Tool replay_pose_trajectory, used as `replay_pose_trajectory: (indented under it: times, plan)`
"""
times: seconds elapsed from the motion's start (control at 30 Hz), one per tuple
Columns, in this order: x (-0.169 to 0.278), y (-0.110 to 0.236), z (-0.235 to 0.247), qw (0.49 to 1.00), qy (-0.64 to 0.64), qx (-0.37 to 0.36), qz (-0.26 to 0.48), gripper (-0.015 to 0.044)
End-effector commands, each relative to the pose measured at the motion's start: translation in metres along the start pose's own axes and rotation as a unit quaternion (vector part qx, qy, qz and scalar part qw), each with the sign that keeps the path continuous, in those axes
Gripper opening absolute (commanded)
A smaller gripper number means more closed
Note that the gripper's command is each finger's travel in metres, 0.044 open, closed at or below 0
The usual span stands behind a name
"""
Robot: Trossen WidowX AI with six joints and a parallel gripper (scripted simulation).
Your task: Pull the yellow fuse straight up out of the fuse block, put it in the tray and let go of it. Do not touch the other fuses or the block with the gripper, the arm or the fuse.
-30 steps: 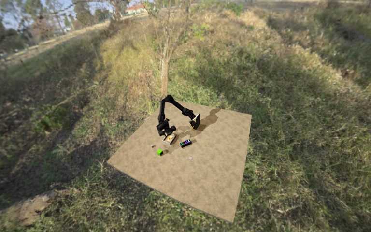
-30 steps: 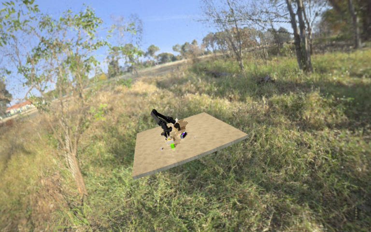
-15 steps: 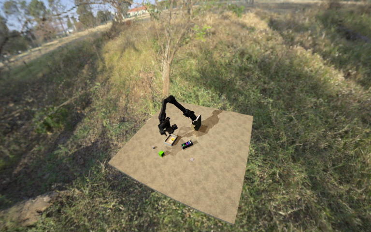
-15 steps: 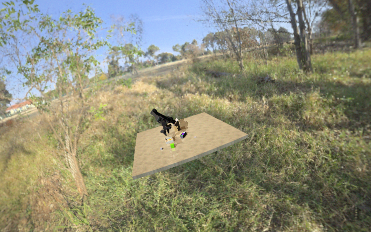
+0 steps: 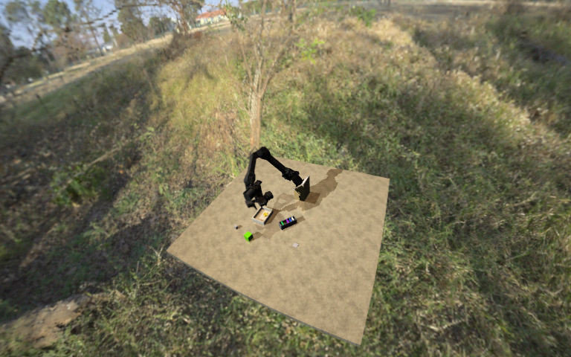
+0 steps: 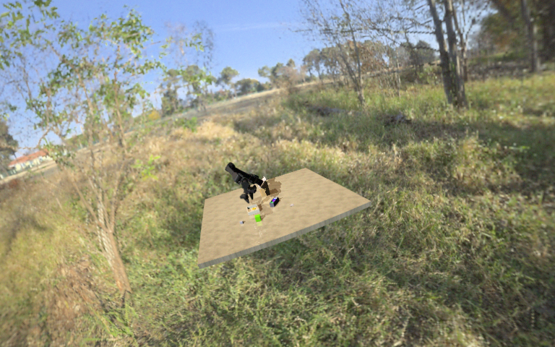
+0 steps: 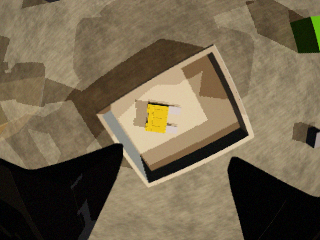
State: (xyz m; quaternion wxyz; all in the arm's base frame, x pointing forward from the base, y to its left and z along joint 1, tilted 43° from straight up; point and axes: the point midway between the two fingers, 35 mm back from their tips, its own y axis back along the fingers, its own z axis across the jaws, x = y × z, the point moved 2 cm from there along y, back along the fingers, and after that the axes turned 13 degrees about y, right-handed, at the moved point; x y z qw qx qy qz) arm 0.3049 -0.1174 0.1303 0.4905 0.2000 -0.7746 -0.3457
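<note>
The yellow fuse (image 7: pixel 158 119) (image 5: pixel 265 213) lies flat on the floor of the shallow tray (image 7: pixel 223 103) (image 5: pixel 257 219) (image 6: pixel 250 211). My gripper (image 7: pixel 178 158) (image 5: pixel 252 204) (image 6: pixel 247 199) hangs above the tray's near edge, open and empty, with its dark fingers on either side of the wrist view. The dark fuse block (image 5: pixel 287 222) (image 6: pixel 274 202) stands apart from the tray and holds white, blue, purple and green fuses.
A green cube (image 7: pixel 307 34) (image 5: pixel 248 236) (image 6: pixel 258 218) sits near the tray. A small dark piece (image 7: pixel 308 135) (image 5: pixel 236 227) (image 6: pixel 241 222) and a small pale piece (image 5: pixel 295 245) (image 6: pixel 291 204) lie on the brown table (image 5: pixel 328 269) (image 6: pixel 327 196). Grass surrounds the table.
</note>
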Motion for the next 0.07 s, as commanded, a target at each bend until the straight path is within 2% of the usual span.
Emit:
replay_pose_trajectory:
  times: [0.0,0.03]
  plan:
    - [0.0000,-0.0004,0.0001,1.000,0.000,0.000,0.000,0.0330]
    - [0.0000,-0.0004,0.0001,1.000,0.000,0.000,0.000,0.0330]
